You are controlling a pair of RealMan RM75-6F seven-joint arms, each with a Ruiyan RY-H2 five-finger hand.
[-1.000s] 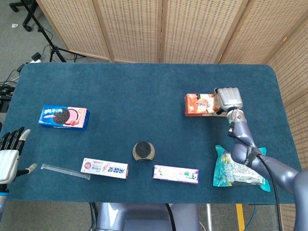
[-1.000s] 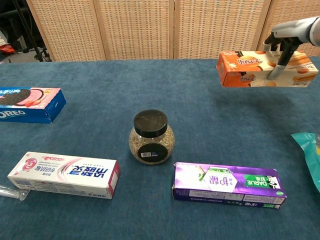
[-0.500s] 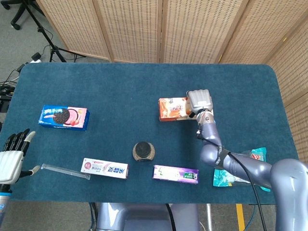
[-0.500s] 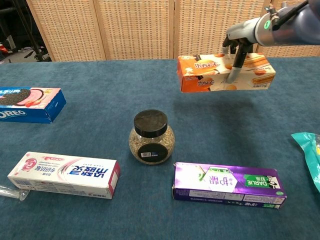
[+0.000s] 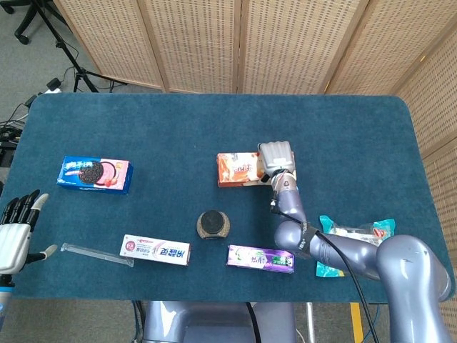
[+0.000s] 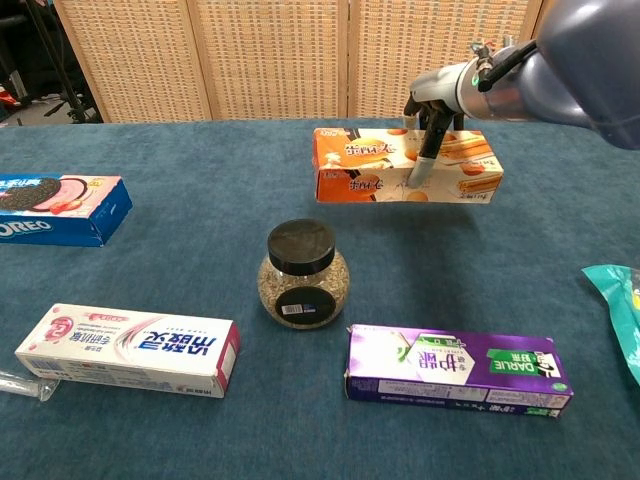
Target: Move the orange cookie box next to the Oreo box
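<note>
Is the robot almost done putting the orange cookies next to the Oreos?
About halfway. Done: the right hand has picked up the orange cookie box and holds it above the table, near the middle. In hand: carrying it leftward. Left: the Oreo box sits far off by the table's left edge, so the box must cross the rest of the table and be set down beside it.
</note>
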